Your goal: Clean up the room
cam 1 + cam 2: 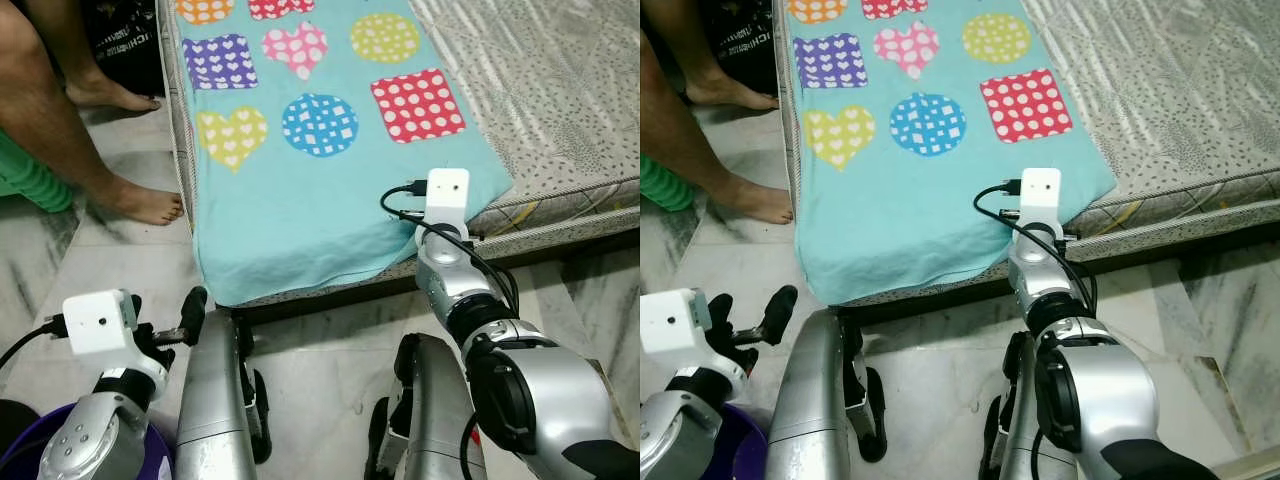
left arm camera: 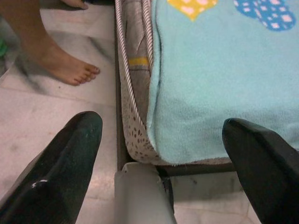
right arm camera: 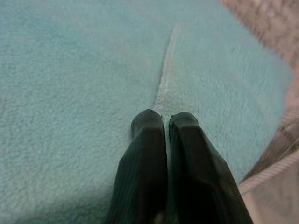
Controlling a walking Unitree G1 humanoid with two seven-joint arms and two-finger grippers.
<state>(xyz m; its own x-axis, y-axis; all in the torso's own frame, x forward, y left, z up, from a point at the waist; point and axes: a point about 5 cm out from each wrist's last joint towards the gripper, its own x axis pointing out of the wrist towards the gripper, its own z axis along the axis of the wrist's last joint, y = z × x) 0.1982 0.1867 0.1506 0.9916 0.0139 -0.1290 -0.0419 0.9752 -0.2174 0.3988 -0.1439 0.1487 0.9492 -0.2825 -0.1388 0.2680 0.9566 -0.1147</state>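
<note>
A turquoise blanket (image 1: pixel 300 190) printed with dotted hearts, circles and squares lies spread on the bed's mattress (image 1: pixel 560 100), its near edge hanging over the front. My right gripper (image 3: pixel 163 117) rests on the blanket's front right part with both fingers pressed together; a crease in the cloth runs straight into their tips. Its wrist camera (image 1: pixel 446 195) hides the fingers in the eye views. My left gripper (image 2: pixel 161 121) is held low by the bed's near left corner, fingers (image 2: pixel 70 154) spread wide with nothing between them.
A person's bare feet (image 1: pixel 145 200) stand on the marble floor left of the bed, next to something green (image 1: pixel 30 185). A purple bucket (image 1: pixel 735 430) sits under my left arm. The dark bed frame (image 1: pixel 330 300) is right before my legs.
</note>
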